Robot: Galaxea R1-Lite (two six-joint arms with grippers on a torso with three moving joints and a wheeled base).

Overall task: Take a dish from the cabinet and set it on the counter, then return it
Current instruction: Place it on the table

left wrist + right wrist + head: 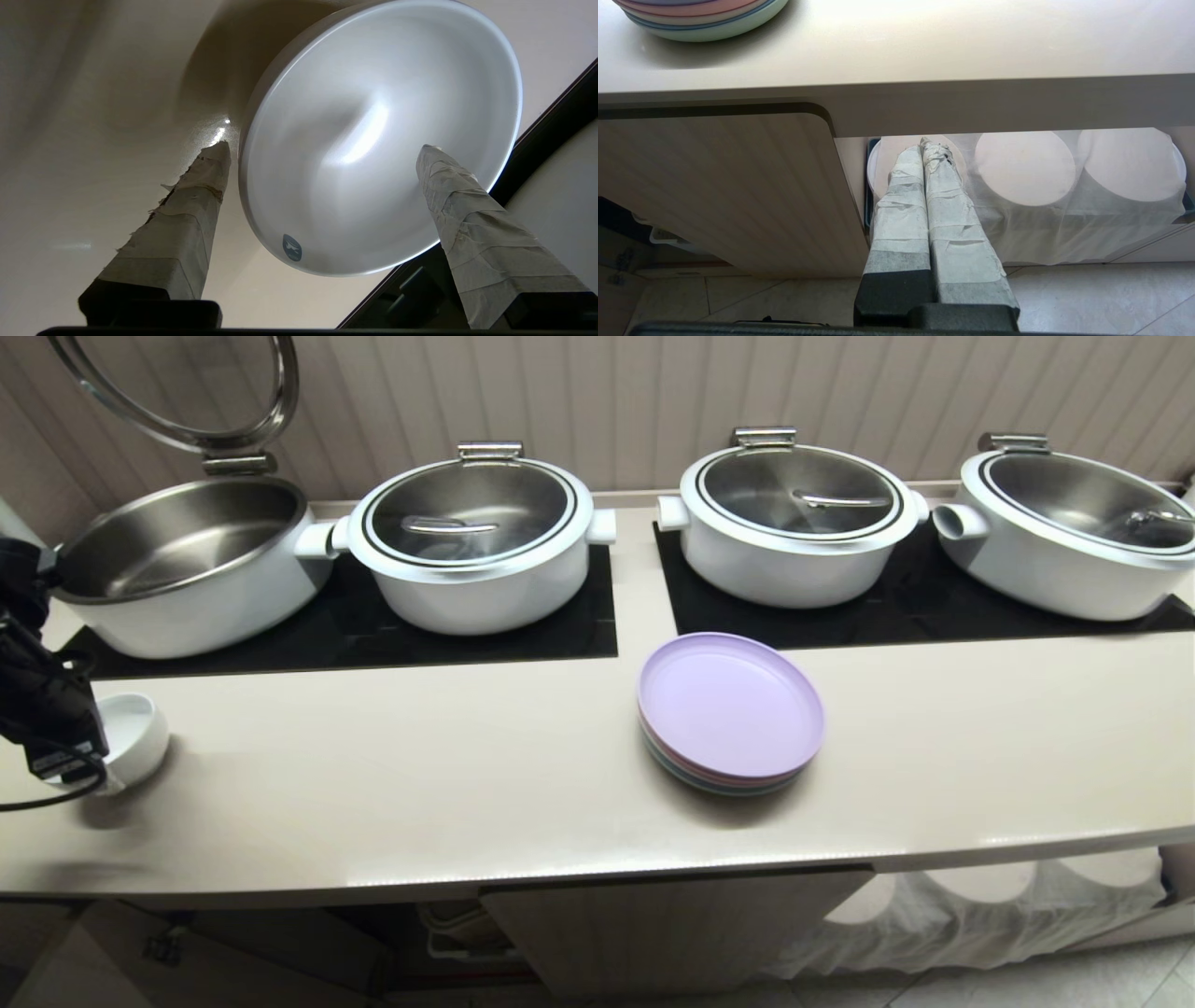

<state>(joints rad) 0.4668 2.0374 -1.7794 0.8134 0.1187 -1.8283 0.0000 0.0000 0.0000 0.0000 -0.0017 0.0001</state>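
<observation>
1. The left fingers are spread wide and released; the bowl sits on the table with its rim between them, one finger outside the wall, the other over the inside.
2. Whether either finger touches the bowl is hard to tell; a thin gap seems to show beside the outer one.
3. In the head view the left gripper hangs at the table's left end, right over the bowl.
4. Just beyond the fingers runs a black panel carrying an open pot and a lidded pot.
5. Well apart from them, mid-table, lies a stack of differently coloured plates, with two more lidded pots behind.
6. The right fingers are clenched together on nothing, parked below the table edge.
7. Beside them is the ribbed cabinet door; behind them, white round shapes under a thin cloth.
</observation>
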